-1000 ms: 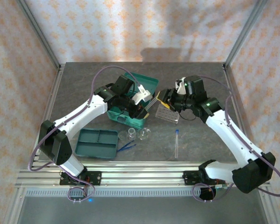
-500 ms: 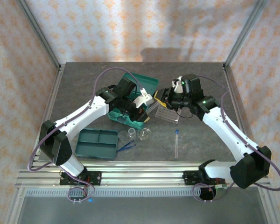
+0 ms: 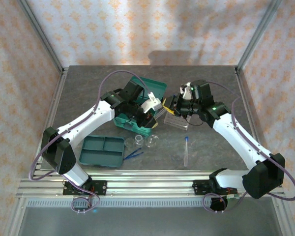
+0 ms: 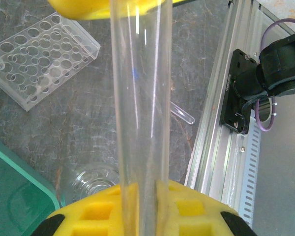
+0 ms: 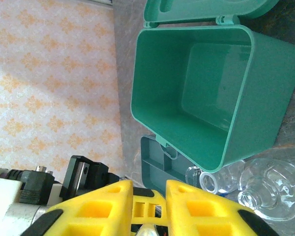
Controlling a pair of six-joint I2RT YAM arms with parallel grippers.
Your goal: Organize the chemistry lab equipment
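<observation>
left hand [image 4: 140, 199]: clamped on a clear test tube [image 4: 140, 108]; the tube runs straight out from between the yellow fingers; the hand is over the right near corner of the case [image 5: 211, 88]
right hand [image 5: 149, 196]: fingers a narrow gap apart with something pale in the gap; cannot tell if it grips; just beside the left hand, above the rack's far end
rack [image 3: 176, 119]: clear, perforated, on the worktop [image 3: 211, 83] right of the case
second test tube [image 3: 186, 151]: blue cap, lying flat, nearer the arm bases than the rack, apart from it
left glass vessel [image 3: 136, 141], right glass vessel [image 3: 153, 141]: side by side, just in front of the case
tweezers [image 3: 134, 154]: blue, flat, just right of the tray
tray [image 3: 102, 150]: teal, divided, near left
case: lid open
</observation>
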